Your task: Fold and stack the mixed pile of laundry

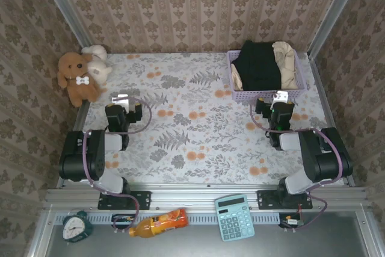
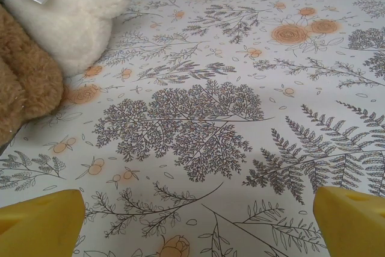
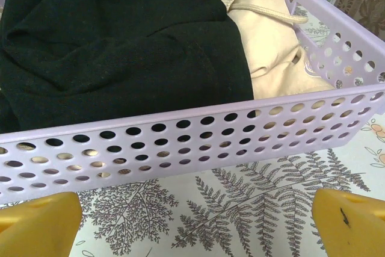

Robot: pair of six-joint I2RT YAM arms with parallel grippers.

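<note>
The laundry lies bundled in a lavender mesh basket [image 1: 299,91] at the far right of the table. The large black garment [image 1: 257,67] [image 3: 114,34] fills most of it. The pale beige piece [image 1: 286,63] [image 3: 271,40] is tucked along its right side, with a beige edge also peeking out at the left. My right gripper [image 1: 272,102] [image 3: 195,224] hovers open just in front of the basket's near wall, nothing between its yellow fingertips [image 3: 349,221]. My left gripper [image 1: 125,103] [image 2: 198,224] rests open over the bare floral cloth at the left, holding nothing.
A brown plush dog [image 1: 75,76] [image 2: 24,88] and a cream plush toy [image 1: 99,61] [image 2: 66,16] sit at the far left corner, close to the left gripper. The floral tablecloth [image 1: 192,124] spreads between the arms. A clock, bottle and calculator [image 1: 236,216] lie on the near ledge.
</note>
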